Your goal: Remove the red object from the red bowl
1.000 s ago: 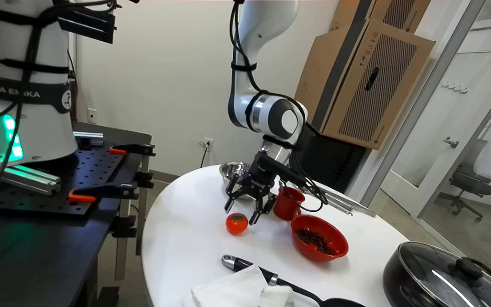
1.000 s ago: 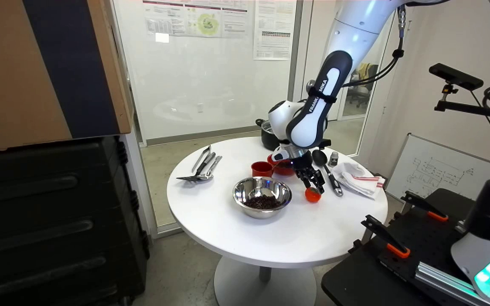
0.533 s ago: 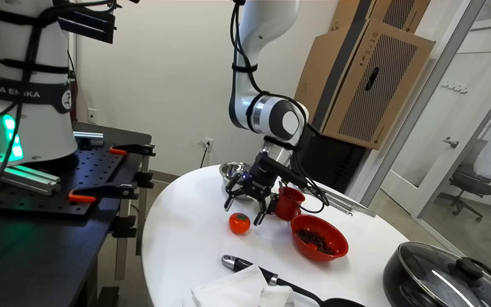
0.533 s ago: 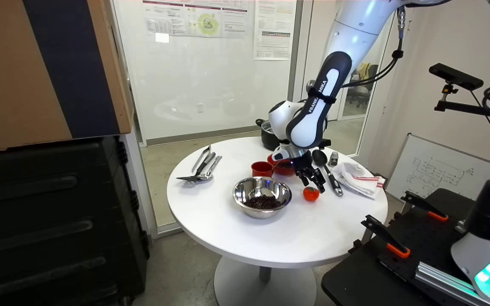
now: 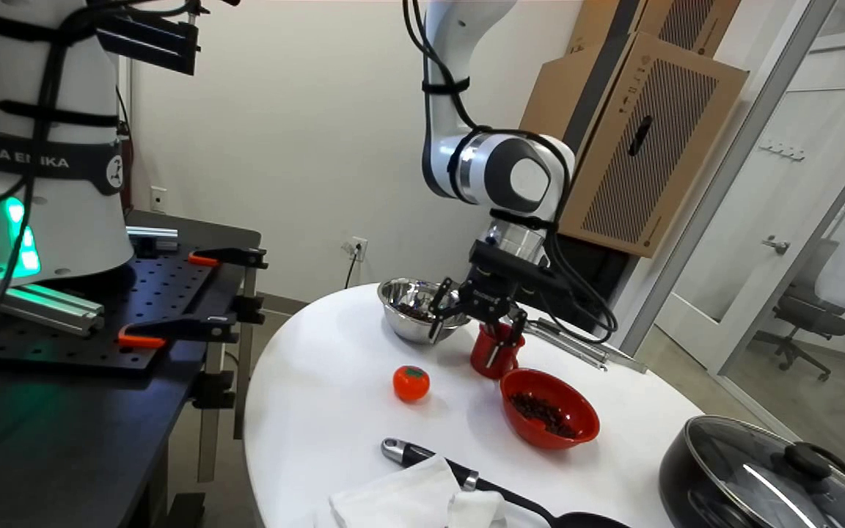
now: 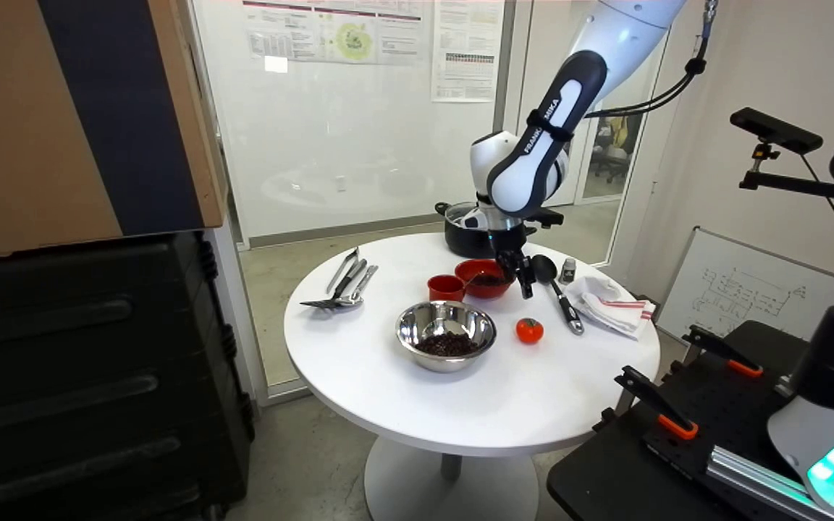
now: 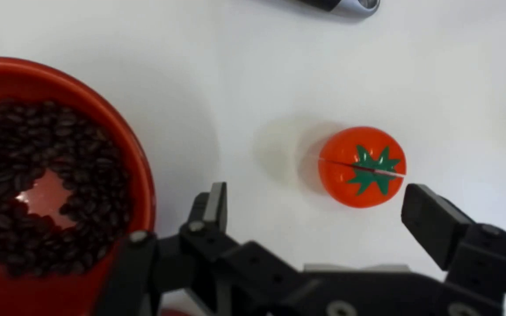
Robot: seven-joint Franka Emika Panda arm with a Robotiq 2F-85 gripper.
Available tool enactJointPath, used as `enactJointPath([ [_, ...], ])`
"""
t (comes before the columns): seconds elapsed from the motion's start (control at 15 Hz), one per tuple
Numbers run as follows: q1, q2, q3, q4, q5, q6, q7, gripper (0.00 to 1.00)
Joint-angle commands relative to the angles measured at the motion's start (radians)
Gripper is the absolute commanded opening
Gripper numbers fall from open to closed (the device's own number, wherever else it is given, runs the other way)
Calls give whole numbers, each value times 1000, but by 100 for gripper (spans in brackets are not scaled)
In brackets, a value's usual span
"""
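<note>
The red object, a small red-orange tomato with a green leaf top, rests on the white table in both exterior views [image 5: 411, 385] [image 6: 529, 331] and in the wrist view [image 7: 345, 188]. The red bowl [image 5: 516, 425] stands apart from it with dark beans inside; it also shows in an exterior view [image 6: 486, 291] and at the left of the wrist view [image 7: 141, 175]. A bare red patch shows among the beans. My gripper [image 5: 464, 350] is open and empty, raised above the table. In the wrist view its fingertips [image 7: 316, 188] are apart, with the tomato beyond them, nearer the right finger.
A red cup [image 5: 488, 359] stands beside the red bowl. A steel bowl [image 6: 446, 363] holds dark beans. A black ladle [image 6: 567, 307], a white cloth [image 6: 616, 307] and a lidded black pot [image 5: 708, 477] are on the table. Metal utensils [image 6: 344, 286] lie at another edge.
The gripper opened wider near the tomato, and the tomato shifted slightly. Then the gripper rose and moved away, leaving the tomato on the table.
</note>
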State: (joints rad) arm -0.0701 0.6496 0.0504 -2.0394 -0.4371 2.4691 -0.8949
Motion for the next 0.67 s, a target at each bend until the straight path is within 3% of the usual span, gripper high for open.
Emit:
enactJointPath([
  [0.0, -12, -81, 16, -46, 105, 49, 82, 100],
  [0.27, 47, -88, -23, -12, 110, 84, 295, 100],
  [0.33, 13, -74, 1, -2, 99, 51, 206, 100],
  [0.6, 30, -77, -3, 0, 95, 63, 286, 100],
])
